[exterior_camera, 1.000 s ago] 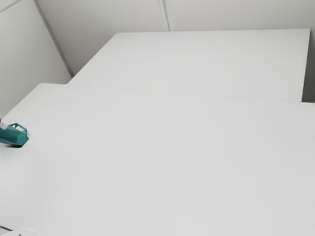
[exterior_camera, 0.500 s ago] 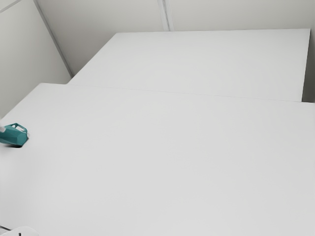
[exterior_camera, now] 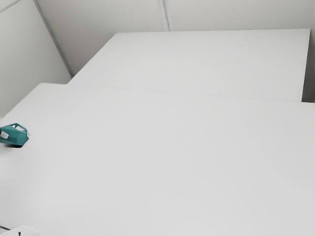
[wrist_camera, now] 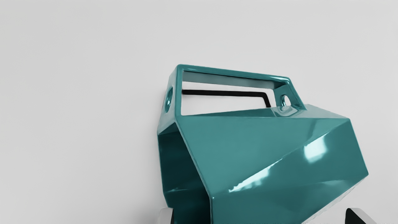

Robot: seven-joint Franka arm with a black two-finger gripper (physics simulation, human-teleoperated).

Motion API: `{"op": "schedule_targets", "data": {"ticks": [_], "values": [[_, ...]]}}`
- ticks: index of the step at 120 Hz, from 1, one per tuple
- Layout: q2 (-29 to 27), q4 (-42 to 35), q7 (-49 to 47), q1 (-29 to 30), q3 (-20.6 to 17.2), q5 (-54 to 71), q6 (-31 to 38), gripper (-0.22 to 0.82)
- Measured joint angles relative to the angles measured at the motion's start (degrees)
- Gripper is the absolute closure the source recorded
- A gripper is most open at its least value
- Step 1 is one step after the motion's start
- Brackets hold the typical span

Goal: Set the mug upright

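Two fingers (exterior_camera: 4, 135) wide apart, empty, astride sideways mug (wrist_camera: 264, 143); open tabletop (exterior_camera: 172, 162) beyond its rim (wrist_camera: 194, 159).

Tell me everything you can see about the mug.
The mug is teal, glossy and faceted, perhaps glazed ceramic or plastic. It lies on its side on the white table, at the exterior view's left edge. Its mouth is open and dark inside. The angular handle is a flat-sided loop with a round hole at each end. The gripper is open, one finger by the mouth, the other past the base end with a gap. Whether the nearer one touches, I can't tell.
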Motion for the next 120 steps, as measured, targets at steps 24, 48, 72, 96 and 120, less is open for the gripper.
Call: {"op": "schedule_targets", "data": {"ticks": [24,48,72,96,120], "values": [[2.0,3.8,0.5,0.9,-1.6,-0.3,-5.1,0.0],[3.8,5.2,1.3,1.1,-1.8,-0.8,-6.7,0.0],[4.8,6.5,2.4,3.1,-6.4,-1.7,-6.9,0.0],[4.5,6.5,3.2,3.2,-6.6,-1.9,-8.7,0.19],[3.4,6.3,3.6,3.3,-6.8,-2.0,-10.8,0.43]]}}
